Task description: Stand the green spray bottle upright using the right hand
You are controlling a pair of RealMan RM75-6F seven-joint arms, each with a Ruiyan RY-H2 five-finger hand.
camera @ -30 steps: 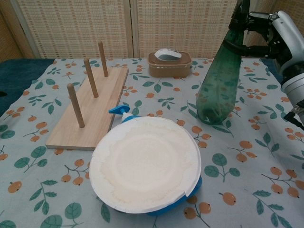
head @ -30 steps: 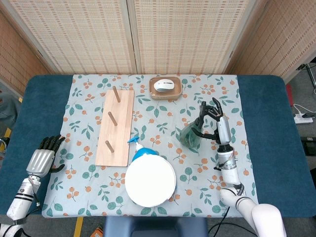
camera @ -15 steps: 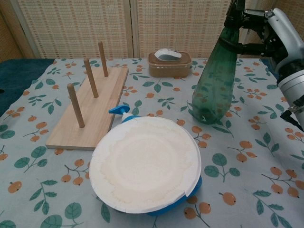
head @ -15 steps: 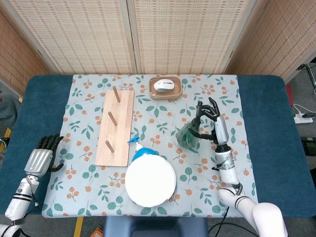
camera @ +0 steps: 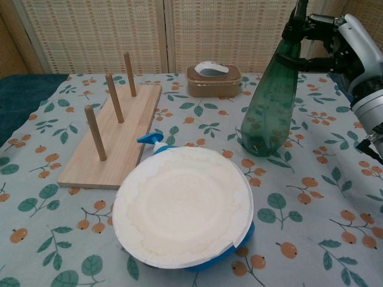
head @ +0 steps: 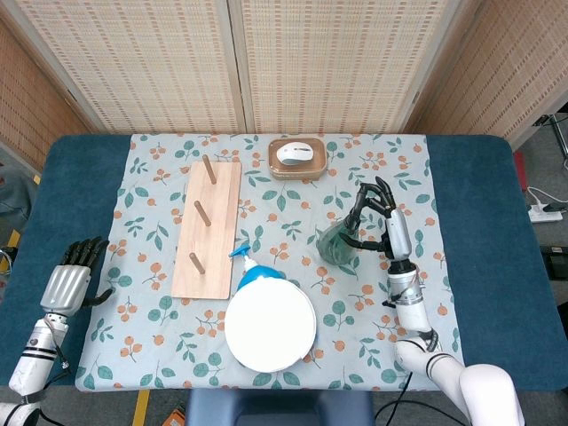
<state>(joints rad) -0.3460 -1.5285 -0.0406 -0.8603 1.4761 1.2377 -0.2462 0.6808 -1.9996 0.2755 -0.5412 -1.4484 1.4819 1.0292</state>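
left hand [head: 73, 280]: silver palm, black fingers | right hand [camera: 341, 36]: silver-white shell, black fingers | forearms: white
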